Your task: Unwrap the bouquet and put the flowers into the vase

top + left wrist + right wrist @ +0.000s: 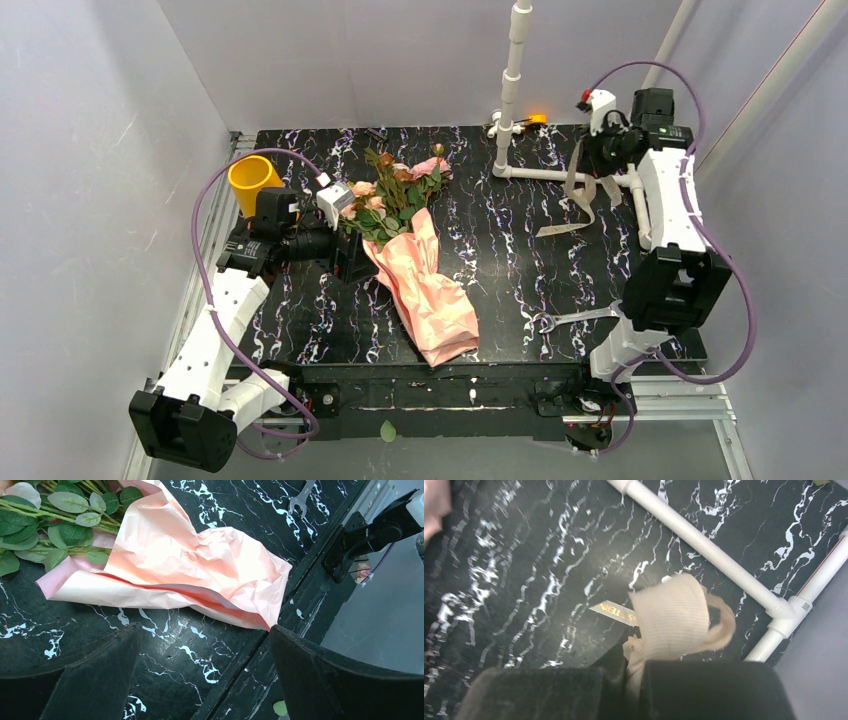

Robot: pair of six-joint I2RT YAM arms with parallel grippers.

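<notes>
Release the ribbon (671, 620), pinched in the closed right gripper (634, 675), at upper right by the white pipe (560, 175), well apart from the bouquet (400, 200) at centre-left. Then bring in the left gripper (204, 630), wide open and empty beside the pink paper (200, 560). Hold the stems and slide the paper off slowly. Mind the vase (252, 180), upper left. Can read only gold letters like "TERN" on the ribbon tag (613, 611).

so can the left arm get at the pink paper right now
Probably yes: the left tool is open right beside the pink paper, nothing visible between them. The right tool is far off, shut on the ribbon.
</notes>
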